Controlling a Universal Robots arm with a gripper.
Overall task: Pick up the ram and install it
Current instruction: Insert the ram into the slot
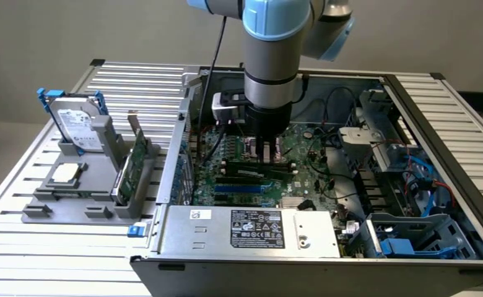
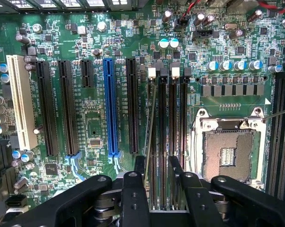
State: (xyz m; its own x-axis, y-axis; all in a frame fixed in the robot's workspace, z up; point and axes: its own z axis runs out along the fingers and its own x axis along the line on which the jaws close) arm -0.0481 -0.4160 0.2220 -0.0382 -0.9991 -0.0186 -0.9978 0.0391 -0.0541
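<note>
The ram (image 2: 150, 120) is a thin green board seen edge-on. It lies askew at the long black memory slots (image 2: 173, 118) on the motherboard, next to the CPU socket (image 2: 227, 151). My gripper (image 2: 156, 163) hangs straight over it, one black finger (image 2: 134, 187) on each side. The jaws stand wider than the board's thin edge and do not press on it, so the gripper is open. In the exterior view the gripper (image 1: 266, 154) reaches down into the open computer case, its tips just above the ram (image 1: 256, 166) at the slots.
Expansion slots, one blue (image 2: 110, 104) and one white (image 2: 19, 99), lie beside the memory slots. Outside the case, a grey holder (image 1: 76, 198) carries a hard drive (image 1: 78, 127) and a green card with a metal bracket (image 1: 134, 164). The power supply (image 1: 250, 226) and the case walls hem in the board.
</note>
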